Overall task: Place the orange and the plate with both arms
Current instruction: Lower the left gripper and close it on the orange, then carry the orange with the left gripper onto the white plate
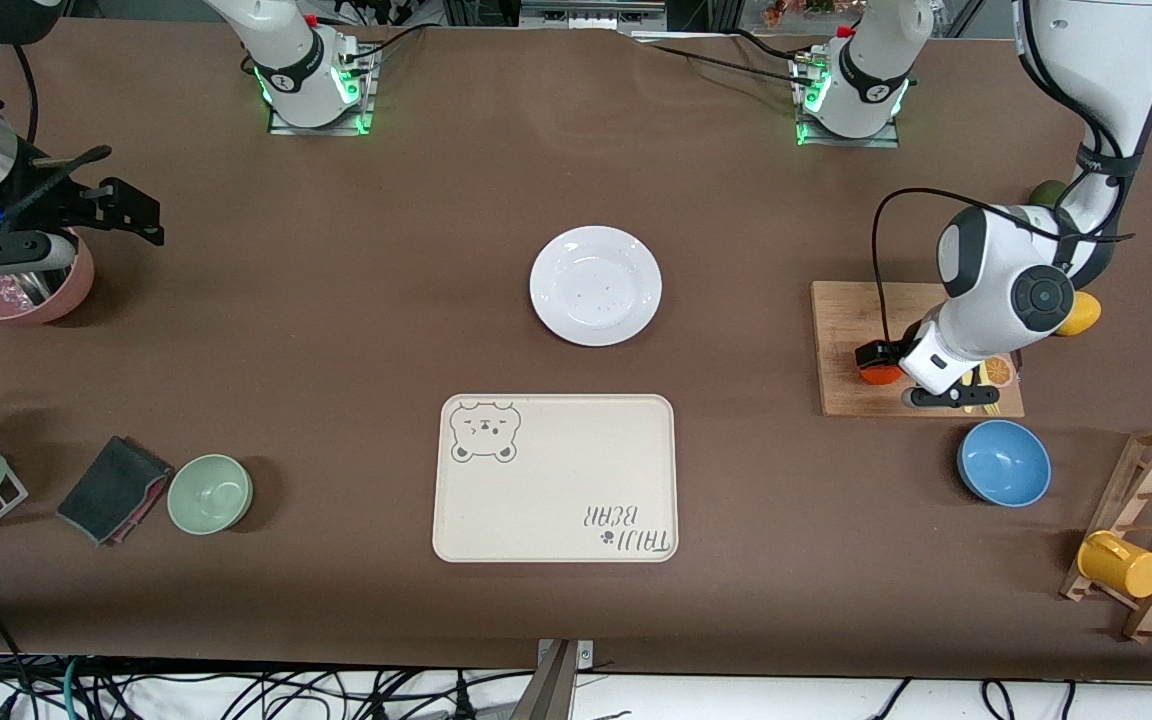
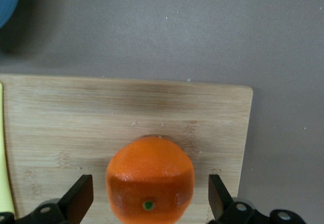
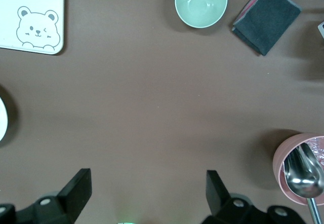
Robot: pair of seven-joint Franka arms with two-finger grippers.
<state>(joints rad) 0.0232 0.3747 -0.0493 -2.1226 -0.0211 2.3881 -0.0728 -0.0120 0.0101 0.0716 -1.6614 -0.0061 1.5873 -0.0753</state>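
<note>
The orange (image 1: 877, 372) sits on a wooden cutting board (image 1: 856, 310) at the left arm's end of the table. My left gripper (image 1: 911, 378) is down at the board, open, with one finger on each side of the orange (image 2: 150, 178) and a gap on both sides in the left wrist view (image 2: 150, 198). The white plate (image 1: 595, 285) lies bare at the table's middle; a sliver of it shows in the right wrist view (image 3: 2, 117). My right gripper (image 1: 106, 200) is open and empty, held up at the right arm's end of the table (image 3: 147, 188).
A cream bear tray (image 1: 556, 480) lies nearer the camera than the plate. A blue bowl (image 1: 1004, 462), a lemon (image 1: 1078, 313), a dark green fruit (image 1: 1046, 192) and a mug rack (image 1: 1146, 540) surround the board. A pink bowl (image 1: 26, 290), green bowl (image 1: 210, 493) and cloth (image 1: 114, 488) lie at the right arm's end.
</note>
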